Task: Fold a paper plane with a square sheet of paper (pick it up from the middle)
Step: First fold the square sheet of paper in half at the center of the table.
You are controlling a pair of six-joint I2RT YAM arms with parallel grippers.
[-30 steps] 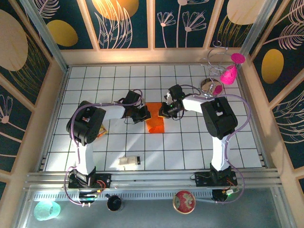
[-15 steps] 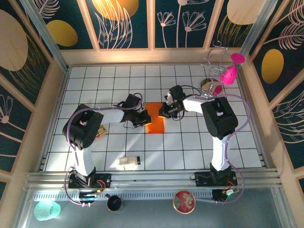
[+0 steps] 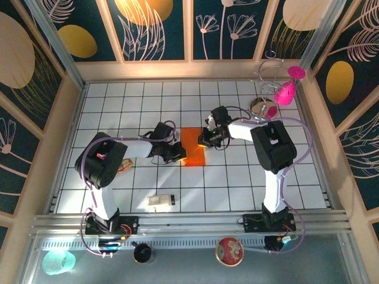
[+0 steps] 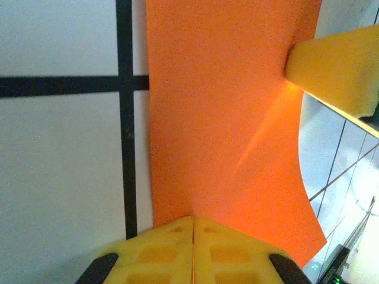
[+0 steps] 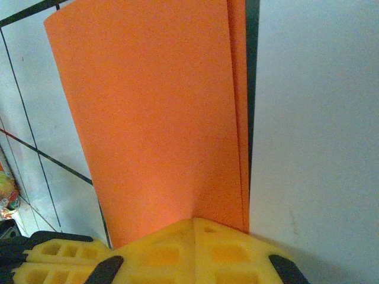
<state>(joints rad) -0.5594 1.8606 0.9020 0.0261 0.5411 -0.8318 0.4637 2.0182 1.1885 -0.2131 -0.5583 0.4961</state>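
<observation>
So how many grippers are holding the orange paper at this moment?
1. The left gripper is shut on nothing, sliding along the square sheet of paper near its left edge. The right gripper is shut on its right edge.

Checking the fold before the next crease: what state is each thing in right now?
square sheet of paper: folded over into two layers, pressed down near two opposite edges.
left gripper: shut on nothing, sliding along the sheet near one edge.
right gripper: shut on the opposite edge.
beige block: lying loose, apart from both arms.
</observation>
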